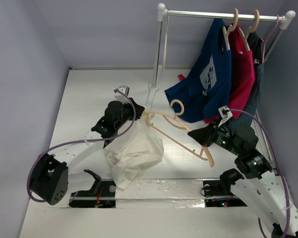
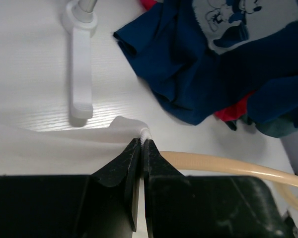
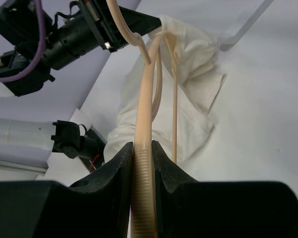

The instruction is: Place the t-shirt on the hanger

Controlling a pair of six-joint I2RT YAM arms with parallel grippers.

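The cream-white t-shirt (image 1: 134, 156) hangs in a bunch below my left gripper (image 1: 139, 113), which is shut on its top edge (image 2: 145, 133). The tan plastic hanger (image 1: 176, 131) slopes from the shirt down to my right gripper (image 1: 207, 142), which is shut on the hanger's ribbed arm (image 3: 142, 183). The hanger's left end lies inside the shirt's opening (image 3: 161, 39); its hook (image 1: 178, 106) points up. In the left wrist view the hanger (image 2: 223, 163) passes just right of the fingers. In the right wrist view the shirt (image 3: 188, 94) drapes under the hanger.
A white clothes rack (image 1: 223, 15) stands at the back right with a navy printed shirt (image 1: 206, 79), a red shirt (image 1: 241, 74) and a dark shirt on hangers. The rack's base foot (image 2: 81, 74) rests on the white table (image 1: 89, 99). The navy shirt (image 2: 203, 64) hangs close by.
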